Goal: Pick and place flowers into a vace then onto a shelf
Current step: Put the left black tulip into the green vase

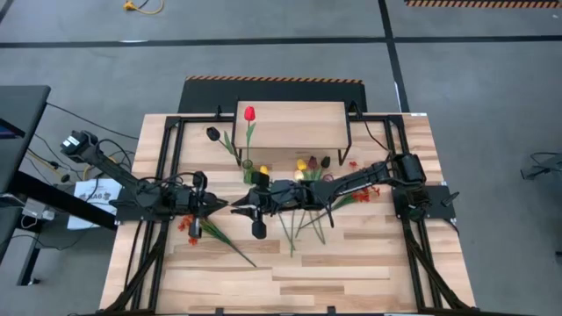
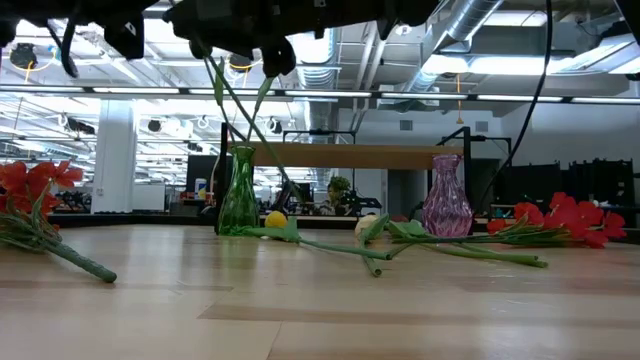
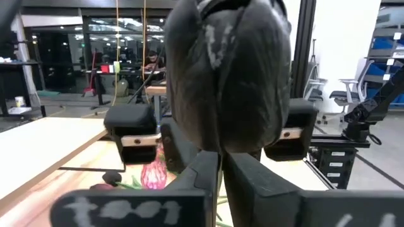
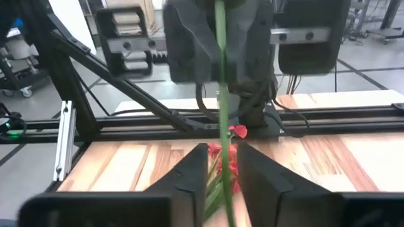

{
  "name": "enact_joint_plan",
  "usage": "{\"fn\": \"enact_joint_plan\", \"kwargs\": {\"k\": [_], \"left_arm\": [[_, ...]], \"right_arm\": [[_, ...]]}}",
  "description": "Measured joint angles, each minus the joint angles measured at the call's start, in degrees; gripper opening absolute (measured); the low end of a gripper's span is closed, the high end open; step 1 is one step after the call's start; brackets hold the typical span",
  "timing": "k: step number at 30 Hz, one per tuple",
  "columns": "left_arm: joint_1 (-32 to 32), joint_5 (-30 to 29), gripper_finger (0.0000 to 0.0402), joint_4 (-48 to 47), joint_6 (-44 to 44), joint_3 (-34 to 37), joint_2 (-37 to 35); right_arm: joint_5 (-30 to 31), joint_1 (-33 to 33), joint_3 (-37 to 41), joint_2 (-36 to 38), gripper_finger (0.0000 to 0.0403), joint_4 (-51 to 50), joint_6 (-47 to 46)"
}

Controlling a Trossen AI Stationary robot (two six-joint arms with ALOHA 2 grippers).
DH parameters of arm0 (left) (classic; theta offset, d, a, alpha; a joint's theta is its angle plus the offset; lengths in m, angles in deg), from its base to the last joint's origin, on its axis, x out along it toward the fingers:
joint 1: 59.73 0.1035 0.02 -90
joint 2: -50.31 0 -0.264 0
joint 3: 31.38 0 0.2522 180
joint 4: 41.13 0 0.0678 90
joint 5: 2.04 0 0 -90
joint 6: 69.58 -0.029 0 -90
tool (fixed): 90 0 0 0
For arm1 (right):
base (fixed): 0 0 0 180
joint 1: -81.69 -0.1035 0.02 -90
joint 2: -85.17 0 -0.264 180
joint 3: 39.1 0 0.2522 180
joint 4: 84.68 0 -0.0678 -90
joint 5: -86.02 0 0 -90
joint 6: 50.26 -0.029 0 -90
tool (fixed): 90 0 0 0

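A black tulip's head [image 3: 227,75] fills the left wrist view just above my left gripper [image 3: 221,170], which is shut below it. Its green stem [image 4: 221,94] runs upright between the fingers of my open right gripper [image 4: 223,151] without touching them. The two grippers face each other tip to tip, left [image 1: 224,206] and right [image 1: 238,208], raised well above the table. A green vase [image 1: 248,164] stands in front of the shelf [image 1: 290,123] and holds a red tulip [image 1: 249,112] and a black one [image 1: 213,133]. My left gripper pinches the black tulip's stem just under the head, coming level from the table's left. The head hides the place of contact in the left wrist view. The flower stands upright, lifted clear, and its stem [image 4: 219,38] hangs down past the fingers.
Loose tulips [image 1: 303,219] lie on the table under the right arm. Red-orange sprays lie at the left [image 1: 189,224] and at the right [image 1: 360,195]. A pink vase [image 2: 445,208] stands right of the green vase [image 2: 238,205], under the shelf top [image 2: 350,155].
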Motion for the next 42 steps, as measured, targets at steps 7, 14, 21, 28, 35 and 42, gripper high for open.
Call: {"fn": "enact_joint_plan", "kwargs": {"k": [7,14,21,28,35,42], "left_arm": [[0.0,-3.7,0.0001,-24.5,4.4,-11.3,0.0],[0.0,-6.6,0.0001,-43.9,8.7,-21.4,0.0],[0.1,-8.8,0.0,-55.3,10.6,-30.2,0.0],[1.6,-8.4,0.0,-61.6,12.1,-36.7,0.2],[7.5,-6.7,0.0,-65.5,12.3,-41.4,1.6],[15.8,0.3,0.0,-65.4,8.2,-44.8,6.0]], "right_arm": [[0.0,0.3,0.0,1.4,0.0141,-4.9,0.1],[0.2,0.1,0.1,3.7,0.0173,-11.2,2.0],[0.2,0.0,0.0,4.8,0.018,-14.2,2.0],[0.1,-0.8,0.0,4.9,0.0171,-16.9,2.0],[0.0,-1.1,0.0,5.7,0.0166,-21.9,1.7],[0.1,-1.5,0.0,6.6,0.0165,-25.5,1.5]]}}
